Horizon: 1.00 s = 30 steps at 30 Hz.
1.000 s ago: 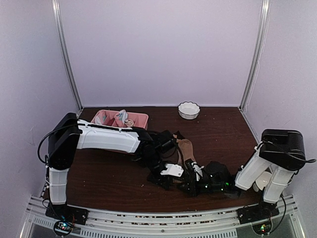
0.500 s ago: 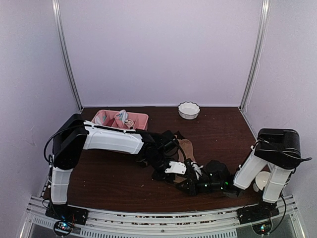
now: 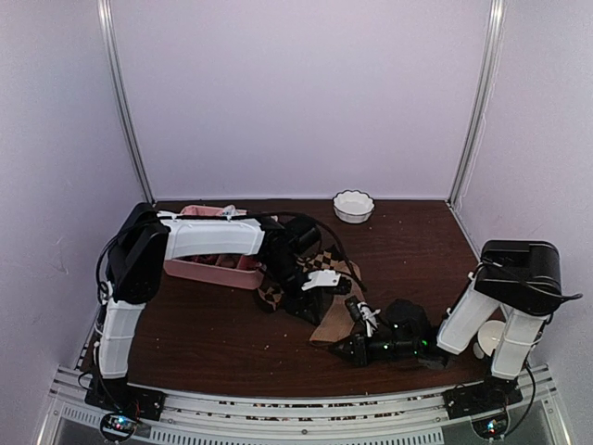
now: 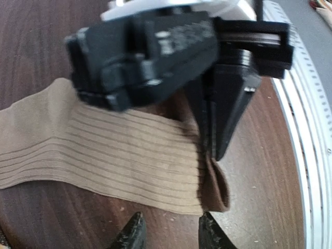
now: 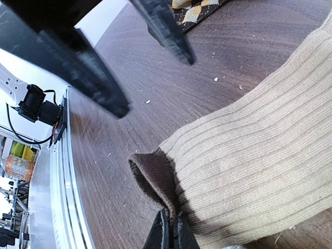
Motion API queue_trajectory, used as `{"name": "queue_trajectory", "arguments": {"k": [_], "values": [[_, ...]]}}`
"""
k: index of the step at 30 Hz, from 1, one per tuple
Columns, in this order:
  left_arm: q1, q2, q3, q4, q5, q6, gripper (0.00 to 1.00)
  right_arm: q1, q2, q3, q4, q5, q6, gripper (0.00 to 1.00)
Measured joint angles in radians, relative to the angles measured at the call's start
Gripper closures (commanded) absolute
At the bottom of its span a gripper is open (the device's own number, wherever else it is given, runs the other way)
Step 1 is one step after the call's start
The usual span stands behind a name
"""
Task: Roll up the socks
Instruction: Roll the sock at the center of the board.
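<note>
Clamped tight, my right pincer is gripping the cuff of the tan sock. Its two tips are pressing together on the dark brown inner fold at the sock's open end, low against the worktop. My left pincer is hanging just above that same cuff, its fingers standing parted with nothing between them. In my left wrist view the brown fold is sitting just beyond the two tips, and the black right pincer is reaching in from the far side to the same edge. The tan sock is lying flat on the worktop, ribs showing, stretching away from the pinched cuff. Seen from above, both pincers are meeting near the front centre of the worktop, my left arm bending across from its base and my right arm lying low. The argyle sock is lying just behind the tan one, toward the pink tray and partly under my left wrist. Whether the two socks are touching there I cannot tell. A white bowl is sitting at the far edge, well apart from both socks.
</note>
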Motion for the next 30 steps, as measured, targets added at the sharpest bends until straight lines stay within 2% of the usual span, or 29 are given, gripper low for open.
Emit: {"name": "queue_trajectory", "arguments": {"k": [6,15,22,27,30], "values": [[-0.035,0.001,-0.035,-0.029,0.034,0.029,0.63,0.000,-0.003,0.005,-0.015,0.000,0.004,1.00],[-0.078,-0.003,-0.153,0.100,-0.037,-0.003,0.63,-0.005,0.009,0.007,-0.011,-0.008,0.023,1.00],[-0.078,-0.004,-0.155,0.163,-0.070,-0.041,0.74,-0.009,0.014,0.007,0.000,-0.013,0.037,1.00],[-0.075,0.004,-0.142,0.133,-0.055,-0.042,0.75,-0.009,0.017,0.006,0.006,-0.016,0.037,1.00],[-0.071,0.014,-0.126,0.105,-0.037,-0.042,0.79,-0.009,0.018,0.006,0.011,-0.018,0.037,1.00]]}}
